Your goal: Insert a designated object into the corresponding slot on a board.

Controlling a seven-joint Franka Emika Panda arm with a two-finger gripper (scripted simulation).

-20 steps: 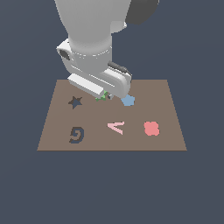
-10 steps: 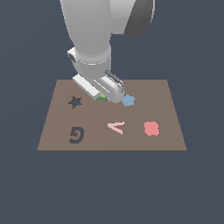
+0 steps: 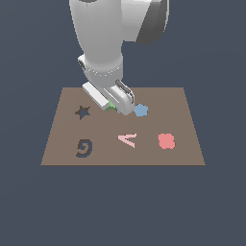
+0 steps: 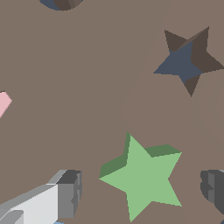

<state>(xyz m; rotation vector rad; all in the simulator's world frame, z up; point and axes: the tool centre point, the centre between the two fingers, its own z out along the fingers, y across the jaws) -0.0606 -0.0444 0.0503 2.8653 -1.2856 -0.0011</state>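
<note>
The robot's gripper (image 4: 140,192) hangs low over the flat brown rectangular board (image 3: 182,153), fingers spread to either side of the small flat green five-pointed star piece (image 4: 142,177), not touching it. The star lies flat on the board between the fingers. The dark star-shaped cutout (image 4: 186,59) sits a little beyond the gripper. The step looks like grasping: next, closing on the star, lifting, then carrying it to the cutout.

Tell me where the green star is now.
On the board, between the open gripper's fingers; in the exterior view, the star lies right of the slot.
</note>
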